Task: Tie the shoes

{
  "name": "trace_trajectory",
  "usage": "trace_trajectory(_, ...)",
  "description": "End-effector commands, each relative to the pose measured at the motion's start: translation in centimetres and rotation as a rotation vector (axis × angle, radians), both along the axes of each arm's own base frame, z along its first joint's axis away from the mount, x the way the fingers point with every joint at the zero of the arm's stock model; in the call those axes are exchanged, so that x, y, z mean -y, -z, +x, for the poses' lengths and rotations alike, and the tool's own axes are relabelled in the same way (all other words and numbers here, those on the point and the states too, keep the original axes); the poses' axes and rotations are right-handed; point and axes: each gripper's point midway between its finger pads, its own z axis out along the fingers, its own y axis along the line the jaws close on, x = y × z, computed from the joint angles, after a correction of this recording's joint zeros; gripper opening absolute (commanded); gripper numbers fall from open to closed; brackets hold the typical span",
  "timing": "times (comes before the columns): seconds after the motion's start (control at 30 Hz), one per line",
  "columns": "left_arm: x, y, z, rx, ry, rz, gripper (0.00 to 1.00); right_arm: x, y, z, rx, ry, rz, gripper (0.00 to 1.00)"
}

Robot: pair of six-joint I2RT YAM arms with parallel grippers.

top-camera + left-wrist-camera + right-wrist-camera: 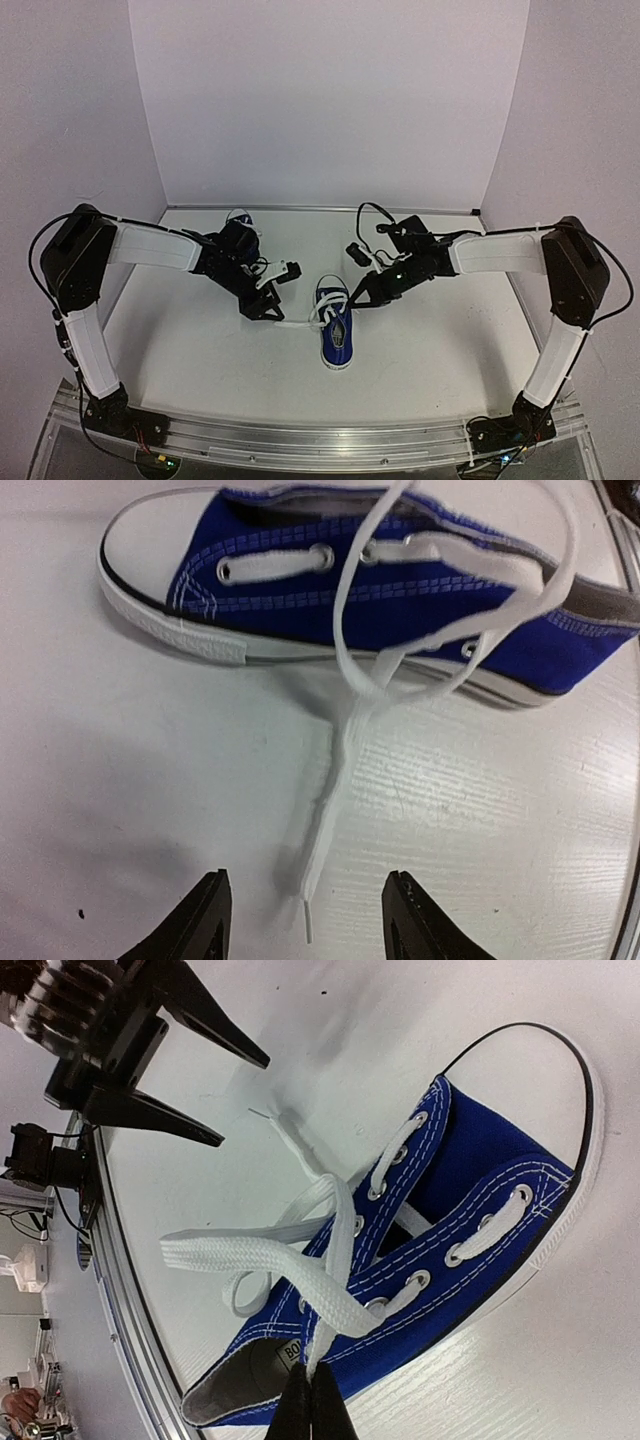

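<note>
a: status? where are the shoes?
b: near shoe (336, 330) stands on its sole mid desk (450, 340), between my two arms, toe cap (338, 361) toward the far edge. far shoe (240, 220) is at the back left, mostly hidden behind my left arm (160, 248).
a: grippers?
b: right gripper (310, 1410) is pinched closed on the right lace (325, 1300), right by the heel opening. the lace runs from the eyelets straight into my fingertips. left gripper (310, 925) is spread wide, holding nothing, low over the desk just left of the near shoe.
a: and the left lace?
b: left lace (330, 800) comes off the side of the shoe and lies flat on the desk. its tip sits between my left fingers (208, 925), touching neither.
a: laces tidy?
b: loose. the two cross over the shoe's opening, and a loop of lace hangs over the side down to the desk. right wrist view agrees on the left gripper: fingers apart, pointed toward the lace tip.
</note>
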Motion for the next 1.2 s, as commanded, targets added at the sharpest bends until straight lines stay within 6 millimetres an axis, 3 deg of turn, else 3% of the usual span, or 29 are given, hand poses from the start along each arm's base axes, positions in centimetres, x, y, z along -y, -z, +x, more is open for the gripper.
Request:
trace_trajectory(0.0, -0.7, 2.0, -0.4, 0.017, 0.044, 0.178, 0.54, 0.3, -2.2, 0.5, 0.044, 0.02, 0.025, 0.0)
trace_trajectory(0.27, -0.2, 4.0, -0.1, 0.006, 0.062, 0.275, 0.52, 0.6, -2.2, 0.5, 0.044, 0.029, 0.022, 0.0)
trace_trajectory(0.37, -0.5, 4.6, 0.1, 0.001, 0.054, 0.309, 0.46, 0.8, -2.2, 0.5, 0.044, 0.035, 0.021, 0.0)
trace_trajectory(0.4, -0.6, 4.7, 0.2, -0.001, 0.052, 0.321, 0.42, 0.9, -2.2, 0.5, 0.044, 0.036, 0.021, 0.0)
trace_trajectory(0.53, -1.2, 5.0, 0.2, -0.012, 0.022, 0.353, 0.06, 1.4, -2.1, 0.5, 0.042, 0.056, 0.013, 0.0)
trace_trajectory(0.57, -1.4, 4.8, 0.5, -0.006, -0.004, 0.353, 0.01, 1.7, -2.1, 0.6, 0.041, 0.068, 0.008, 0.0)
trace_trajectory(0.73, -3.1, 1.6, 3.1, 0.015, -0.239, 0.252, 0.0, 4.6, -2.6, 1.7, 0.062, 0.189, -0.021, 0.0)
trace_trajectory(0.9, -5.9, -2.7, 5.8, 0.079, -0.528, 0.137, 0.0, 9.8, -3.5, 3.1, 0.092, 0.41, -0.062, 0.0)
trace_trajectory(1.03, -7.9, -6.1, 6.7, 0.102, -0.728, 0.011, 0.0, 14.5, -5.1, 3.8, 0.14, 0.614, -0.082, 0.0)
trace_trajectory(1.17, -10.0, -8.0, 7.0, 0.053, -0.89, -0.077, 0.0, 16.9, -5.2, 3.2, 0.135, 0.713, -0.091, 0.0)
